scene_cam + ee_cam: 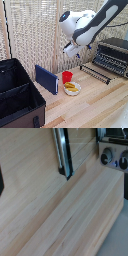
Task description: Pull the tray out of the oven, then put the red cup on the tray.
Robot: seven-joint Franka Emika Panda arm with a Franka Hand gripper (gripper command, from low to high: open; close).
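Black open case [17, 95] at the exterior view's left, then blue book [46, 79], red cup [67, 76] by the plate [72, 88] on the bench [95, 102], my tool [70, 49] raised, gripper open, oven [113, 55] door lowered, tray [111, 61] apparently still inside, awaiting extraction.

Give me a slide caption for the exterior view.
Robot arm above a wooden table with open oven, red cup, plate.

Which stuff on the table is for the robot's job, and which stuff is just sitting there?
For the job:
- oven, door folded down
- tray of thin bars inside the oven
- red cup, beside the plate

Just sitting there:
- white plate with yellow food
- blue book, standing up
- big black open case
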